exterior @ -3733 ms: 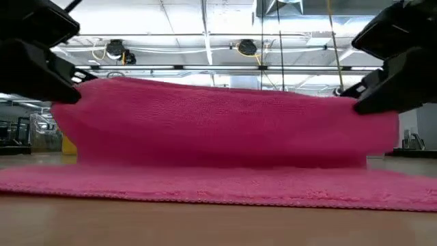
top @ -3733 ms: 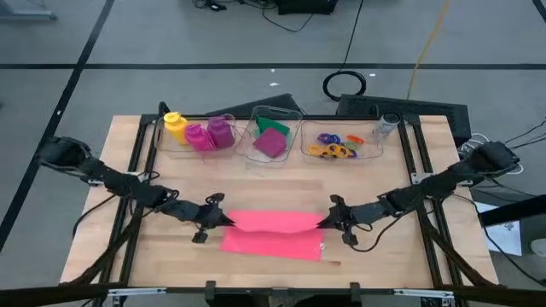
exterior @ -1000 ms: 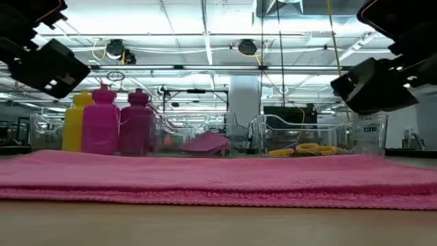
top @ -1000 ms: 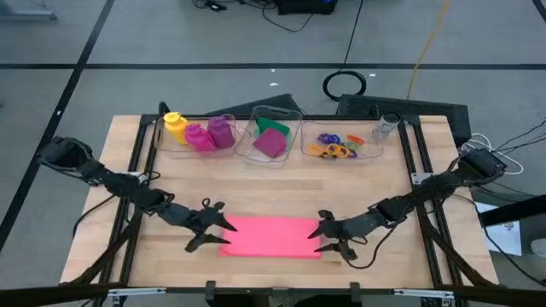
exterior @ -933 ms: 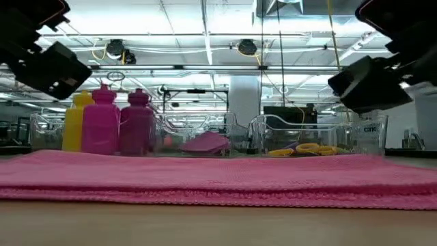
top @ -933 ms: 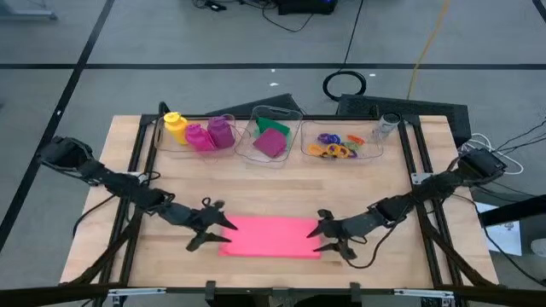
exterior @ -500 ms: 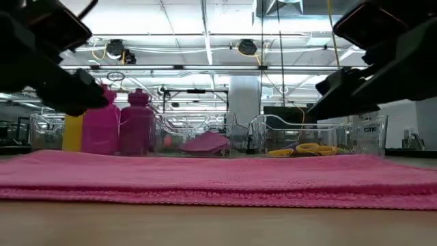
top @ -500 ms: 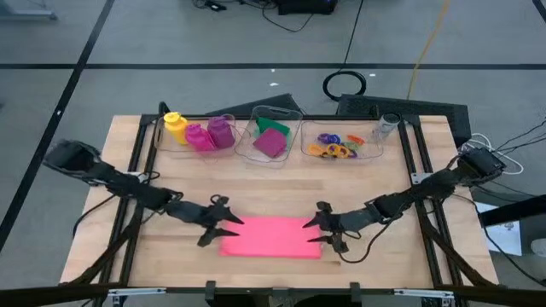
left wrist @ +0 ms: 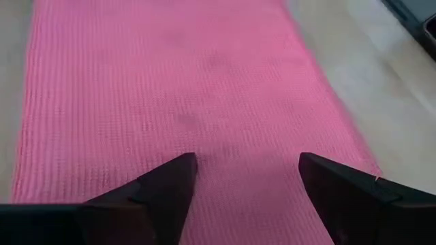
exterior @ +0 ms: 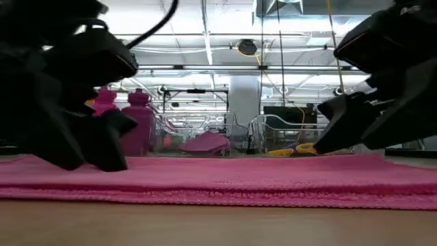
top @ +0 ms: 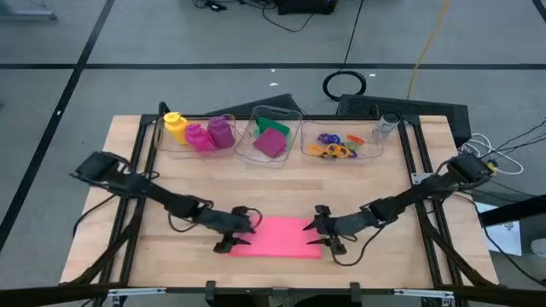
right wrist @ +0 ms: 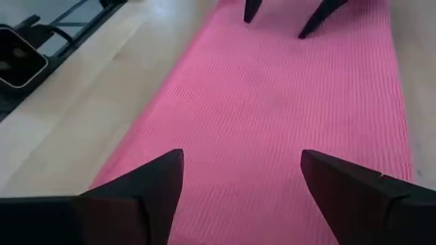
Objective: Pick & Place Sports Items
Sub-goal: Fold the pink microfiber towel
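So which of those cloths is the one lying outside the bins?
The pink cloth, folded flat on the bare table between the two open grippers. The green cloth and magenta cloth sit together in the middle bin.

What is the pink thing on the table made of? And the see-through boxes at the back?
The pink cloth looks like soft knitted or waffle-weave fabric: fine ribbed rows show across it. The clear bins look like glossy hard plastic, since you can see the things inside through the walls.

Both arms reached low toward the table's near middle from opposite sides. The left gripper (top: 241,235) hung with its fingers (left wrist: 163,197) spread apart; the right gripper (top: 318,230) faced it, jaws likewise apart, apparently holding nothing.
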Robot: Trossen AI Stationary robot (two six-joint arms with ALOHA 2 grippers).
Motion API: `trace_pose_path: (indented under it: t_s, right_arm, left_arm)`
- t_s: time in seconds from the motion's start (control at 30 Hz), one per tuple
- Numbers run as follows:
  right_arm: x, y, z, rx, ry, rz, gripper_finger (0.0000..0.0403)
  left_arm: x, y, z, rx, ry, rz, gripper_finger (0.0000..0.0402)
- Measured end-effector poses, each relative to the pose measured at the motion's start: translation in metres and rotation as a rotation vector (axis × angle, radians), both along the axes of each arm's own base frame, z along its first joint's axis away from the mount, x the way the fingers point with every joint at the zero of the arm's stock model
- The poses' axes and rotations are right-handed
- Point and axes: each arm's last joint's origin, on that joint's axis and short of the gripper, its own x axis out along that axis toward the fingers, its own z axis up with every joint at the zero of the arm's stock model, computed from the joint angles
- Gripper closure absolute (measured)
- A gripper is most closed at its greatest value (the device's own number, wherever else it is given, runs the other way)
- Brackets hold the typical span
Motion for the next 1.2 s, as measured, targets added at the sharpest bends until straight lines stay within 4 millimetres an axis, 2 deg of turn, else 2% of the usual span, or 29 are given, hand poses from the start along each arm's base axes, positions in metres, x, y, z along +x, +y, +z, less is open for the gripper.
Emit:
trace_pose_path:
  t_s: [0.2,0.43,0.8,0.93,1.1,1.2]
  right_arm:
    - [0.001,-0.001,-0.001,-0.003,0.002,-0.002,0.0192]
    - [0.001,-0.002,-0.001,-0.004,0.003,-0.007,0.02]
    - [0.003,-0.004,-0.001,-0.006,-0.006,-0.008,0.02]
    - [0.003,-0.004,0.0,-0.006,-0.006,-0.008,0.02]
    - [0.003,-0.004,0.0,-0.006,-0.014,-0.006,0.02]
    - [0.003,-0.004,0.0,-0.005,-0.014,-0.006,0.02]
  left_arm:
    - [0.005,0.006,-0.001,0.028,0.111,0.023,0.0176]
    - [0.001,0.02,-0.007,0.059,0.236,0.085,0.0176]
    - [0.004,0.045,-0.007,0.07,0.299,0.165,0.0177]
    - [-0.002,0.049,0.003,0.1,0.294,0.16,0.0177]
    - [-0.013,0.049,0.03,0.109,0.24,0.164,0.0176]
    - [-0.015,0.046,0.054,0.091,0.146,0.207,0.0176]
